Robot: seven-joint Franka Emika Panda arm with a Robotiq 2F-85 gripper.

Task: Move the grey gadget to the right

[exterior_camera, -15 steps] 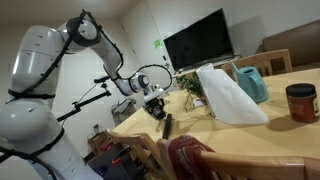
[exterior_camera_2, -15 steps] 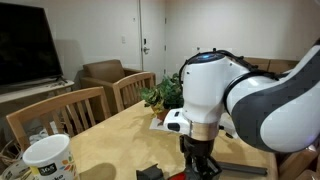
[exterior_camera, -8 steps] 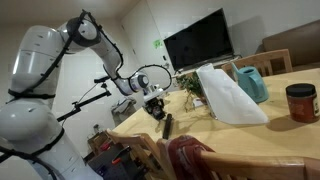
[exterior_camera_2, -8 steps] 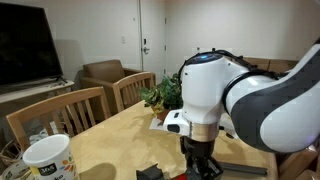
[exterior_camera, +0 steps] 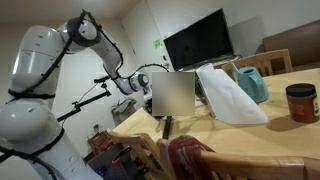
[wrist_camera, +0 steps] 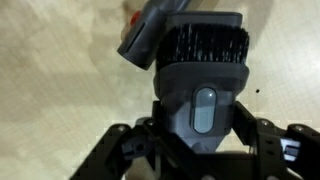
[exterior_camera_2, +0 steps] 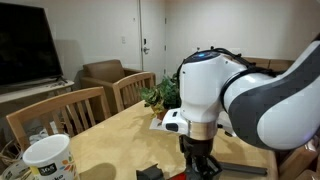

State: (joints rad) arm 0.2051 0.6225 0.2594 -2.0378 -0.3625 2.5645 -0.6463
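In the wrist view the grey gadget (wrist_camera: 200,85) fills the middle. It has a dark grey body with a pale oval button, and black bristles at its far end. My gripper (wrist_camera: 200,142) is shut on it, with a black finger on each side of the body, just above the light wooden table (wrist_camera: 60,90). In an exterior view another tool (exterior_camera: 166,126) shows as a dark bar at the table's near corner, and a blurred patch hides the gripper above it. In the other exterior view the gripper (exterior_camera_2: 203,162) hangs low over the table, below the white wrist.
A white bag (exterior_camera: 228,95), a teal jug (exterior_camera: 252,82) and a black-lidded jar (exterior_camera: 300,102) stand further along the table. A potted plant (exterior_camera_2: 160,97) and a white mug (exterior_camera_2: 47,158) are also on it. Wooden chairs (exterior_camera_2: 60,112) line the table's side.
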